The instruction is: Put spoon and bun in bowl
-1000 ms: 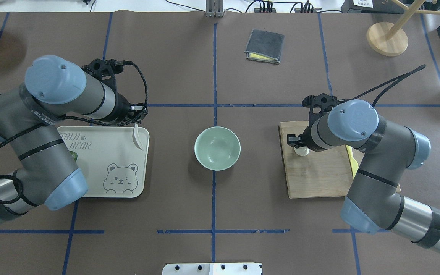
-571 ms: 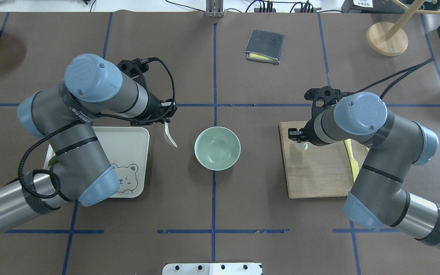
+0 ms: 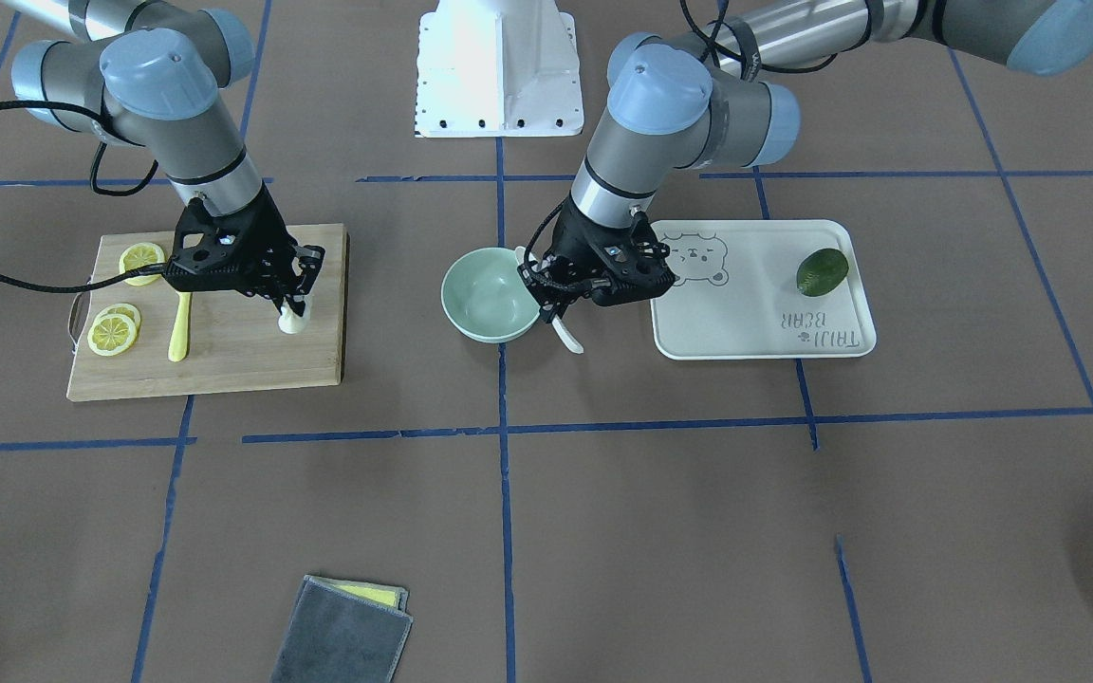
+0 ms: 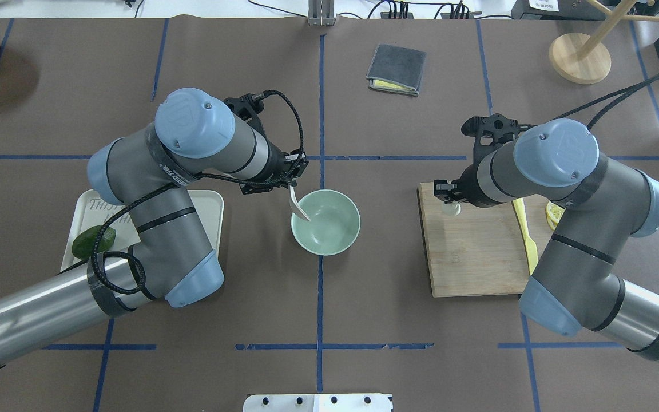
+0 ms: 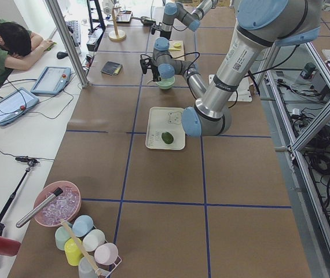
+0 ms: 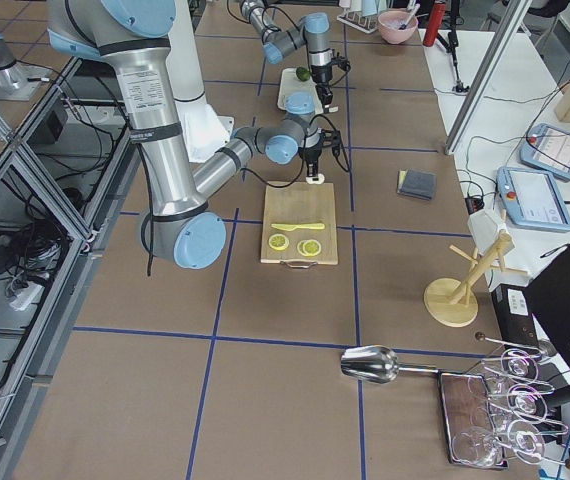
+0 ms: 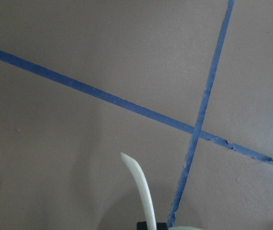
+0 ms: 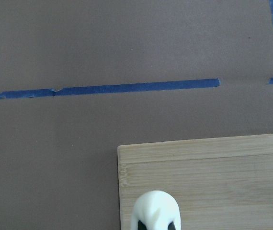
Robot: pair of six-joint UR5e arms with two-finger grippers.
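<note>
My left gripper (image 4: 292,186) is shut on the white spoon (image 4: 300,210). It holds the spoon tilted over the left rim of the mint-green bowl (image 4: 335,229), with the spoon's lower end above the bowl's inside. In the front view the same gripper (image 3: 558,308) stands beside the bowl (image 3: 480,308), and the spoon (image 3: 569,338) sticks out past it. My right gripper (image 4: 450,200) is shut on the cream-white bun (image 4: 451,209) just above the far left corner of the cutting board. The bun also shows in the front view (image 3: 292,322) and the right wrist view (image 8: 155,208).
The wooden cutting board (image 4: 472,257) carries a yellow knife (image 4: 527,240) and lemon slices (image 3: 115,332). A cream tray (image 4: 210,209) left of the bowl holds a dark green fruit (image 4: 94,241). A grey cloth (image 4: 396,68) and a wooden stand (image 4: 579,57) lie at the far side.
My left arm has swung right from the tray to the bowl's rim, carrying the spoon. My right gripper has risen slightly with the bun.
</note>
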